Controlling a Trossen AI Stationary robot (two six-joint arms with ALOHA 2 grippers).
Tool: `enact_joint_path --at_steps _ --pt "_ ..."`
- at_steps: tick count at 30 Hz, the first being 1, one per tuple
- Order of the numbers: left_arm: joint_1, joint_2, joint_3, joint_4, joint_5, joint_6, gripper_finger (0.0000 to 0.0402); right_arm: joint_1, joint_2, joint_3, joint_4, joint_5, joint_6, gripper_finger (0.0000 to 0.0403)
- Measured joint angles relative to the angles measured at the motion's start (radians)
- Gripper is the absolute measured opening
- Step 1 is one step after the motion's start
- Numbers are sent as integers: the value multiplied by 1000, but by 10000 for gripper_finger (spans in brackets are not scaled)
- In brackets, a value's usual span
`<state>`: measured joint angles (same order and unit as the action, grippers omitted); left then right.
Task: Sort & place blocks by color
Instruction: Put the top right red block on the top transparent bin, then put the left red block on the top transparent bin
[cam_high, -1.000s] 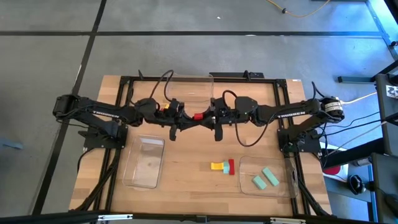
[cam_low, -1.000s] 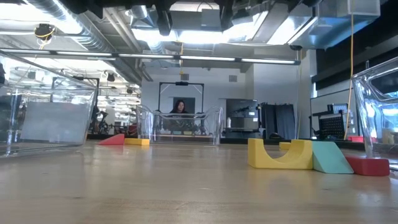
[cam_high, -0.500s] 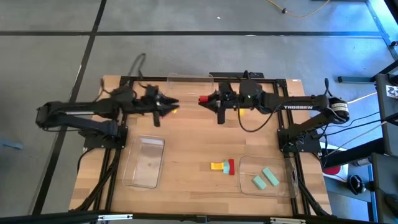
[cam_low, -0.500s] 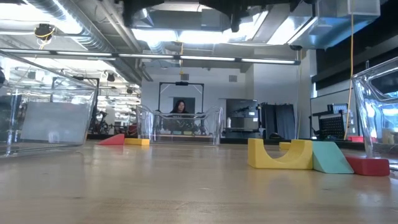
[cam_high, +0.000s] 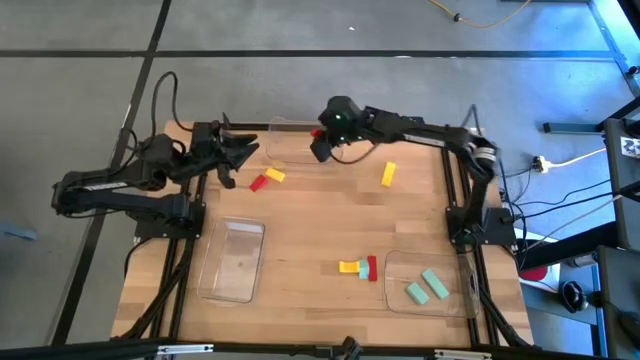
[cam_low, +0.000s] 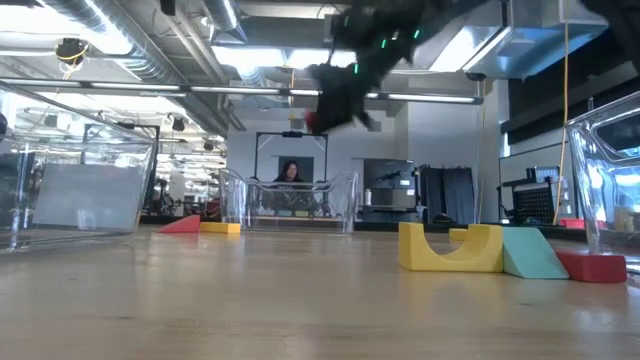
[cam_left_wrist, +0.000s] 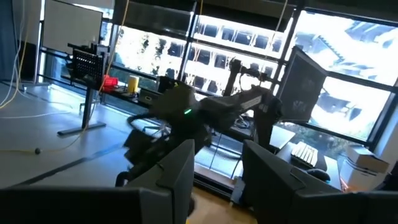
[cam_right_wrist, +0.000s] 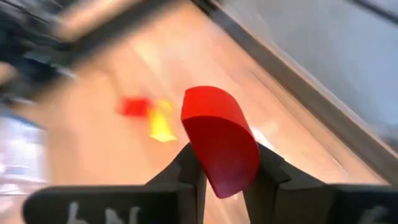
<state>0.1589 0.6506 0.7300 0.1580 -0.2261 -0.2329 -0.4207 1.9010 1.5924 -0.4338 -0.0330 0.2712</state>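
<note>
My right gripper (cam_high: 319, 141) is raised over the table's far edge, by the clear far tray (cam_high: 290, 142), and is shut on a red block (cam_right_wrist: 219, 134) with one rounded end. The low view shows that gripper (cam_low: 328, 108) high above the table. My left gripper (cam_high: 244, 153) is open and empty at the far left; its fingers (cam_left_wrist: 180, 171) are spread apart. On the wood lie a red block (cam_high: 258, 183), a yellow block (cam_high: 275, 175), another yellow block (cam_high: 388, 173), and a row of yellow, teal and red. Two teal blocks (cam_high: 426, 285) lie in the near right tray. My right gripper pinches the red block between its two fingers (cam_right_wrist: 189, 171). It holds the block by its lower part (cam_right_wrist: 225, 177), and the rounded end sticks out past the fingertips. The block is lifted clear of the table, also seen as the red block (cam_low: 312, 121) in the low view.
A clear tray (cam_high: 232, 260) stands at the near left and another tray (cam_high: 452, 262) at the near right. In the low view a yellow arch (cam_low: 450, 248), a teal wedge (cam_low: 530, 254) and a red piece (cam_low: 592, 267) sit close to the camera. A person is seen in the room beyond the table.
Both grippers met at the table's middle with the red block between them. My right gripper kept the red block, sank and swung toward the far edge, turning as it went. My left gripper drew back toward the left. Red and yellow blocks now lie uncovered where they were.
</note>
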Motion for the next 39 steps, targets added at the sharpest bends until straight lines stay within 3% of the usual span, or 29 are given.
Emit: enact_joint_path --at_steps 5,12,24,28,32,35,39 --pt "0 2 -1 -2 7 0 126 -50 107 1 -103 1 95 71" --pt "-1 3 -1 -1 7 0 126 -54 132 0 -113 0 124 76" --pt "-1 3 -1 -2 7 0 126 -54 109 0 -122 -22 125 251" --pt "0 3 -1 -3 7 0 126 -38 27 0 -139 -48 26 282" --pt "-1 3 -1 -18 7 -1 126 12 -106 -48 -146 -48 -70 283" --pt "-1 3 -1 -18 9 -1 126 55 -241 -183 -71 -49 -76 280" --pt "-2 3 -1 -18 10 -1 126 119 -468 -468 146 -47 39 279"
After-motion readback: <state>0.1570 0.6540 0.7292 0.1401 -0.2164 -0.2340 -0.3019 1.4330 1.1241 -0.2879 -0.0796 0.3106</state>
